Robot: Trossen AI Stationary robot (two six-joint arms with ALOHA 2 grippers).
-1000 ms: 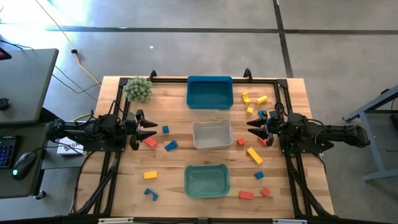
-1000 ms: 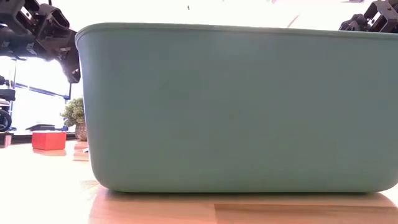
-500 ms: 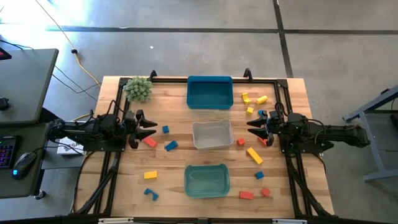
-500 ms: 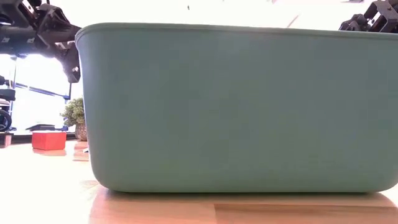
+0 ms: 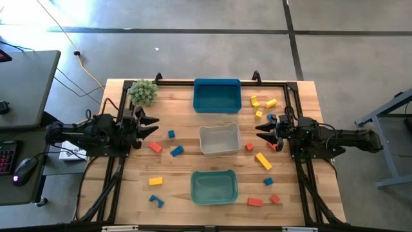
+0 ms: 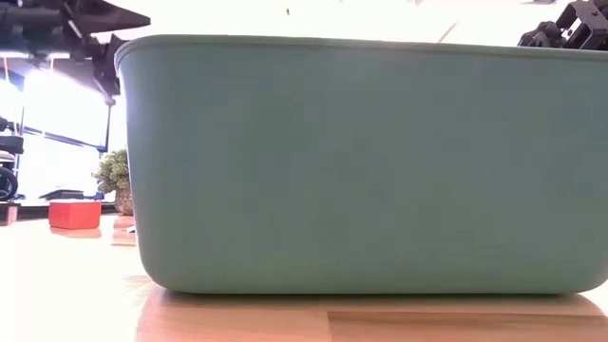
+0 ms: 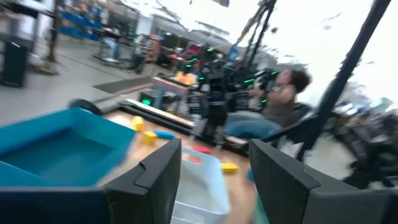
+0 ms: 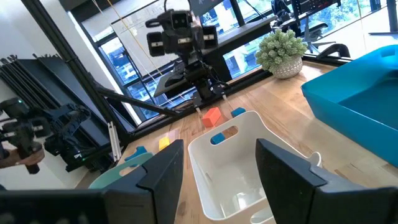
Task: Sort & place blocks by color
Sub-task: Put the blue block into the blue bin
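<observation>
Hovering with both arms over the bench (image 5: 187,193), I judge the sort barely begun: all three bins look empty and every block I can see lies loose on the wood. My left tool (image 5: 148,125) hangs above the left side, its fingers spread apart with nothing between them; in its wrist view the fingers (image 7: 163,177) frame the white bin, with the blue bin (image 5: 217,95) off to the left. My right tool (image 5: 262,131) hangs over the right side, fingers parted too and holding nothing, looking across the white bin towards the other arm.

Nearest my left tool sit a red block (image 5: 155,147), a small blue cube (image 5: 171,134) and another blue block (image 5: 177,151), with a yellow block (image 5: 156,182) and a blue piece (image 5: 156,201) farther towards the near edge. On my right, a yellow cluster (image 5: 261,104) lies beside the blue bin, a yellow bar (image 5: 263,160) just below my tool, and red blocks (image 5: 255,202) beside the green bin (image 5: 214,186).

My next move, I reckon, is dropping the left tool squarely over the red block, keeping clear of the blue ones beside it.

The bench is pale wooden planking inside a black frame, with a green spiky plant ball (image 5: 143,92) at the far left corner. Around it is grey concrete floor; a person (image 7: 283,96) sits at equipment beyond.
</observation>
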